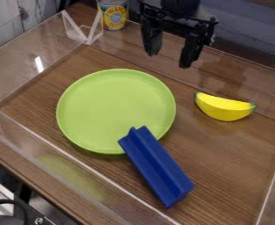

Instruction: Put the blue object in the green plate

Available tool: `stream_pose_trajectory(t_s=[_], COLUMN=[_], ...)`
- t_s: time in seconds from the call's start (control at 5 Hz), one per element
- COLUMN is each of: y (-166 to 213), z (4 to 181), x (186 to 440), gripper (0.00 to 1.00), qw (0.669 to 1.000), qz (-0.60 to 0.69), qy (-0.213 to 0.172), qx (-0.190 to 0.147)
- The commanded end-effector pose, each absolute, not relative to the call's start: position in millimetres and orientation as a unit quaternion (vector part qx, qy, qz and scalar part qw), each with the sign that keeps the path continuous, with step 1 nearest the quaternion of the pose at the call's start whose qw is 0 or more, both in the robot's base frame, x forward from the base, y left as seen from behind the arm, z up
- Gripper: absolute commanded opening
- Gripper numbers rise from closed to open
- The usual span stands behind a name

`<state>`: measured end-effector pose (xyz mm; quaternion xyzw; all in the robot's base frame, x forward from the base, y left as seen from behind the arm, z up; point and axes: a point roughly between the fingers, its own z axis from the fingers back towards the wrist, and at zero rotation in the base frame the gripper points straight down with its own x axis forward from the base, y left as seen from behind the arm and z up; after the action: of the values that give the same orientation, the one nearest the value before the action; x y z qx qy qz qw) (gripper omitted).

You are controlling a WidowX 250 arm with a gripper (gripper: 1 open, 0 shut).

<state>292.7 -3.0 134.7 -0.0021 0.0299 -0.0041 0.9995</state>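
A long deep-blue block (157, 166) with a ridged top lies on the wooden table at the front, slanting from the plate's near rim toward the lower right; its upper end touches or just overlaps that rim. The round lime-green plate (113, 109) sits left of centre and holds nothing. My black gripper (175, 51) hangs high at the back, above and behind the plate's far right side, well apart from the block. Its fingers stand spread apart with nothing between them.
A yellow banana-shaped object (224, 106) lies right of the plate. Clear acrylic walls (22, 141) fence the table on all sides. A clear triangular stand (83, 26) and a yellow container (113, 15) sit at the back left.
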Motion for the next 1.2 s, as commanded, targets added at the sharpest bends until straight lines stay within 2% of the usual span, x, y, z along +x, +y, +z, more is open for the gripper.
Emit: stream_pose_trajectory(t_s=[0.0, 0.2, 0.6, 1.0], y=[-4.0, -5.3, -13.6, -24.2], z=[124.6, 116.0, 110.9, 109.5], x=[284.4, 272.8, 241.3, 223.1], gripper=[1.0, 1.0, 1.0, 1.0], qw=[0.999, 0.996, 0.978, 0.942], qz=[0.023, 0.064, 0.2, 0.328], qy=[0.046, 0.06, 0.061, 0.056], qx=[-0.004, -0.007, -0.02, -0.032])
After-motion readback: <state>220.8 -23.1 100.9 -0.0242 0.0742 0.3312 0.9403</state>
